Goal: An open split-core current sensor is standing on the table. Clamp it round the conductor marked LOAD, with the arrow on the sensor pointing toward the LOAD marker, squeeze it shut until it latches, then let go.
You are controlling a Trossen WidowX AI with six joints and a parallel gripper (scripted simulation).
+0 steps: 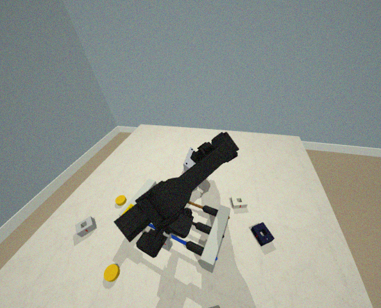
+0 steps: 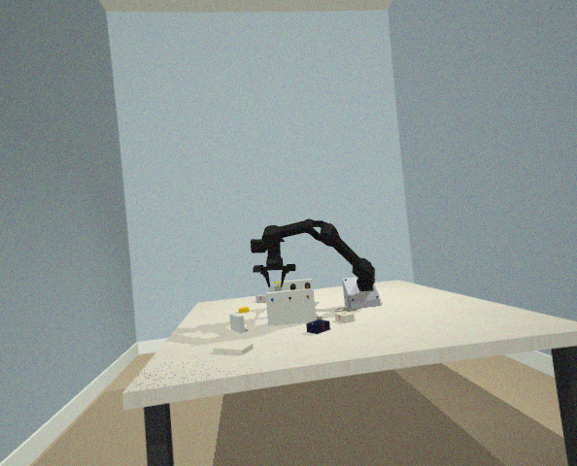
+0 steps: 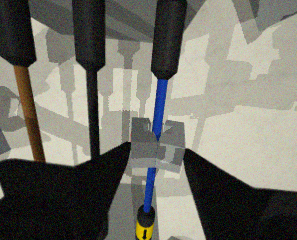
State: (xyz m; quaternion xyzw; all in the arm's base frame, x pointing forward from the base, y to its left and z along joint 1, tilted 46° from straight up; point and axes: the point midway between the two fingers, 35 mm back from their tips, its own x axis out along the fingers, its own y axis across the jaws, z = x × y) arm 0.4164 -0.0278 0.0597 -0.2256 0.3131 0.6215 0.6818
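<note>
The grey sensor (image 3: 144,146) (image 1: 167,244) sits round the blue conductor (image 3: 160,102) (image 1: 178,239), with one half on each side of it. A notch shows between the halves in the wrist view; whether it is latched cannot be told. My gripper (image 3: 156,149) (image 2: 276,286) is shut on the sensor, one black fingertip at each side. A yellow tag (image 3: 144,232) with a black arrow is on the blue conductor, at the bottom of the wrist view. No LOAD lettering can be read. The arrow on the sensor cannot be made out.
A black conductor (image 3: 92,115) and a brown one (image 3: 28,105) run beside the blue one. They enter a pale upright panel (image 1: 217,233) (image 2: 291,308). A dark blue block (image 1: 263,233) (image 2: 318,326), a white block (image 1: 245,205), a grey block (image 1: 90,226) and yellow discs (image 1: 111,273) (image 1: 120,199) lie around.
</note>
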